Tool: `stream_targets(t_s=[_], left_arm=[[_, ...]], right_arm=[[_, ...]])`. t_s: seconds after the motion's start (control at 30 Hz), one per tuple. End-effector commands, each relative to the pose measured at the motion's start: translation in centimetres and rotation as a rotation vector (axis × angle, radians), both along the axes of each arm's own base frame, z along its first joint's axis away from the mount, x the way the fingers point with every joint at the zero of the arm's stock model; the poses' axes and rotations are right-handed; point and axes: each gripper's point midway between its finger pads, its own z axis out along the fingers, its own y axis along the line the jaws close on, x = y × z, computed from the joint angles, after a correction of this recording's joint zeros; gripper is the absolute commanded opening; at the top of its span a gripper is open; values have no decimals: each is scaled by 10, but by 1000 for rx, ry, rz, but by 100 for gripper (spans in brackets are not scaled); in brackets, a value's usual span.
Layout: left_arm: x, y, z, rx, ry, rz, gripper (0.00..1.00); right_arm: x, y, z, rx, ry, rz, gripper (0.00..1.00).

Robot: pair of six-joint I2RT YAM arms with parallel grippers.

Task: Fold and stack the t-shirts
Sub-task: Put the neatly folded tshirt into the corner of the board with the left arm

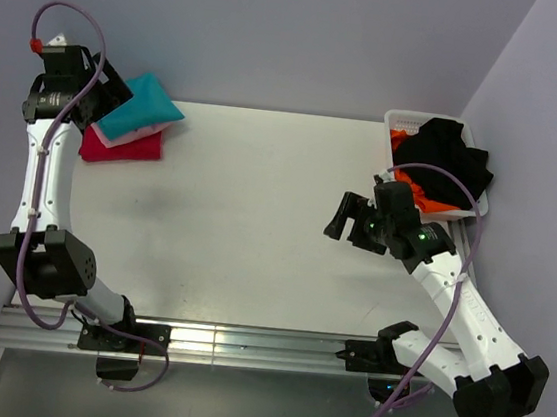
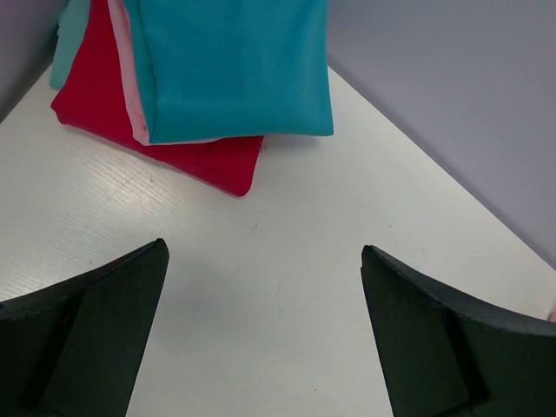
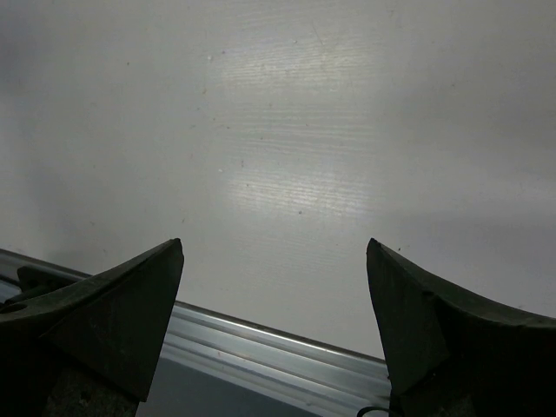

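Four folded t-shirts lie stacked at the far left corner: teal (image 1: 141, 107) on top, pink (image 1: 126, 136) under it, red (image 1: 124, 148) under that, pale teal at the bottom. In the left wrist view the teal shirt (image 2: 234, 69), a pink edge (image 2: 130, 78) and the red shirt (image 2: 182, 148) lie just beyond my left gripper (image 2: 263, 248), which is open and empty over bare table. In the top view the left gripper (image 1: 114, 89) hovers at the stack's left side. A black t-shirt (image 1: 450, 158) and an orange t-shirt (image 1: 404, 142) lie crumpled in the basket. My right gripper (image 1: 347, 221) is open and empty, left of the basket; it also shows in the right wrist view (image 3: 274, 243).
The white lattice basket (image 1: 410, 118) stands at the far right corner of the white table (image 1: 257, 216). Grey walls close the back and both sides. A metal rail (image 3: 278, 347) runs along the table's near edge.
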Motion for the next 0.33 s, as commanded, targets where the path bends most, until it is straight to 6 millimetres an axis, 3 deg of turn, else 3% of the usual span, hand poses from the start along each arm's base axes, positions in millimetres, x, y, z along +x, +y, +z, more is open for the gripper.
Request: stream_targets(t_s=[0.0,0.3], left_arm=[[-11,3,25,47,-58,13,99],[-19,8,36,98,-74,55,99]], right_arm=[[-3,0,3,6,-28,18,93],[-2,-1,1,-9,-27,24,93]])
